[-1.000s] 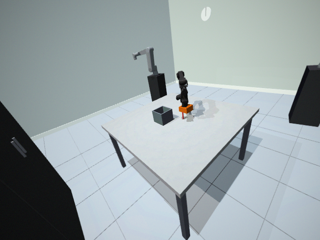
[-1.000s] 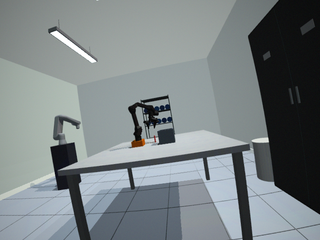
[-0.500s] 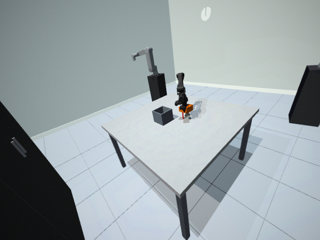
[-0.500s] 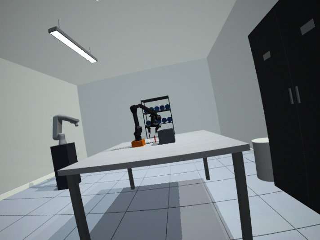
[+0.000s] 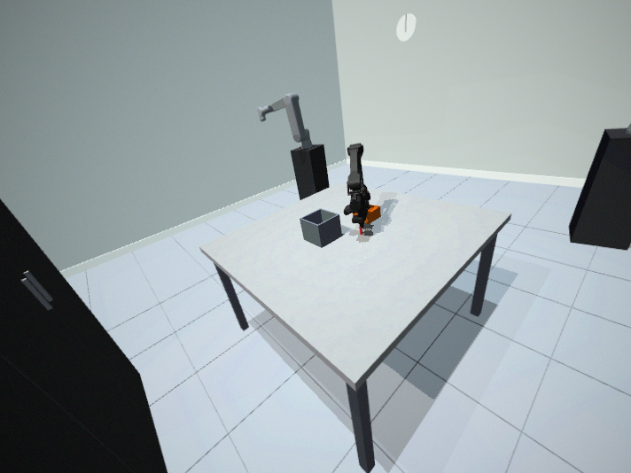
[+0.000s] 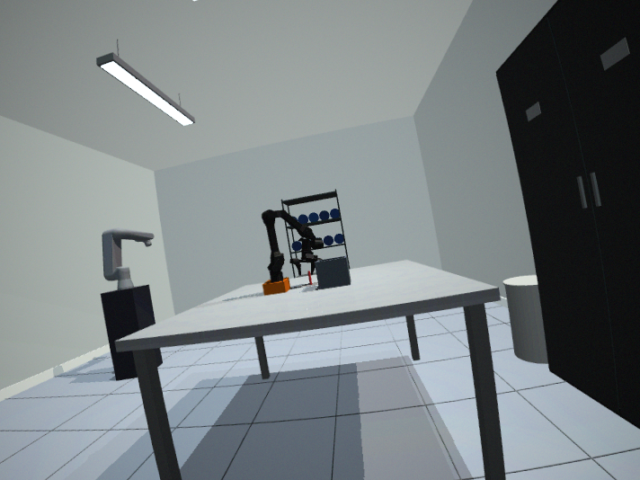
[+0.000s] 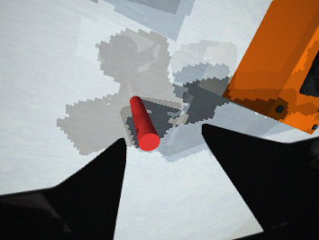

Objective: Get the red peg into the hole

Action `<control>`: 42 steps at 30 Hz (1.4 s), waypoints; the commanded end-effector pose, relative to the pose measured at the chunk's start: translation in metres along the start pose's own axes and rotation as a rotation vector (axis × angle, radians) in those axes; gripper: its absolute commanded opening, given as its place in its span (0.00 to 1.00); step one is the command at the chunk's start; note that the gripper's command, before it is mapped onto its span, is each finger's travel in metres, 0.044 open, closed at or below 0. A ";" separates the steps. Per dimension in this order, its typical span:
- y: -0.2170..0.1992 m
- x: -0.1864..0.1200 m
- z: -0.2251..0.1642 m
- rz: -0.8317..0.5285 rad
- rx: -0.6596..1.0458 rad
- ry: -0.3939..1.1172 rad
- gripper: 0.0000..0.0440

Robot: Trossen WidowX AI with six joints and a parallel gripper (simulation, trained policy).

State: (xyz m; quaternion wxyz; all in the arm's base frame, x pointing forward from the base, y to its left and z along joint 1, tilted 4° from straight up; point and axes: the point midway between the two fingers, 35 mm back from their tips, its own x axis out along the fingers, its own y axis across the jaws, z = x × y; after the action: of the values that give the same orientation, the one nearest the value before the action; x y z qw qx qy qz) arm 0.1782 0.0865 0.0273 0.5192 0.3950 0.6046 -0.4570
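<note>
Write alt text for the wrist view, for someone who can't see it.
A red peg stands on a pale tabletop, just ahead of the two black, spread fingertips of the open end effector, which isn't holding it. An orange block fills the upper right, and grey shadows spread around the peg.

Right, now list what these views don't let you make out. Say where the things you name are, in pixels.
- Plate and hole in the open box [image 5: 322, 235] [image 6: 333, 272]: hidden by its walls, top and exterior views.
- Gap between the gripper [image 5: 361, 223] [image 6: 306, 272] [image 7: 163, 133] and red peg [image 5: 361, 230] [image 6: 310, 278] [image 7: 143, 123]: too small, exterior view.
- Right-hand pedestal's arm: cut off, top view.
</note>
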 end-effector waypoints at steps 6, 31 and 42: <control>0.004 0.019 0.005 0.019 0.054 0.005 0.60; 0.022 0.010 0.005 0.122 0.070 0.060 0.00; 0.032 -0.024 0.008 0.229 0.098 0.085 0.00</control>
State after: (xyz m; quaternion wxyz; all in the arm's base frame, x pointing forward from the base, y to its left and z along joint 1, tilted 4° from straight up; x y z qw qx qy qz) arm 0.2101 0.0871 0.0367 0.5213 0.4929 0.5604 -0.4139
